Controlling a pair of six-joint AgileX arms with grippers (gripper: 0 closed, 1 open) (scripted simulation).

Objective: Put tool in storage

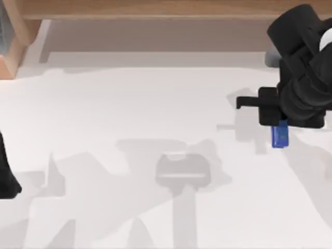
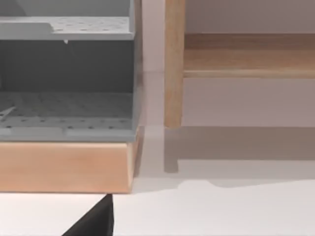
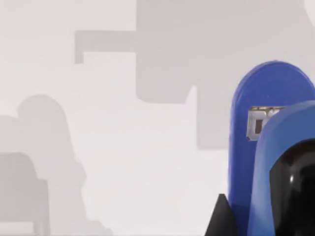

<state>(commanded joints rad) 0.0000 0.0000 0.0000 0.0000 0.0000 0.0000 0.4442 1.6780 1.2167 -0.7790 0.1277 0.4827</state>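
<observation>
The tool is a narrow bright-blue piece with a rounded end, sticking out from under my right gripper at the table's right side. In the right wrist view the tool is close up with its pale label mark facing the camera, and a black fingertip lies against its side. The right gripper is shut on it above the white tabletop. The storage, a wooden-framed unit with grey perforated shelves, stands at the table's far left corner. My left arm stays parked at the left edge.
A wooden rail runs along the back of the table, with an upright wooden post beside the storage unit. The white tabletop stretches between the two arms, crossed by grey shadows.
</observation>
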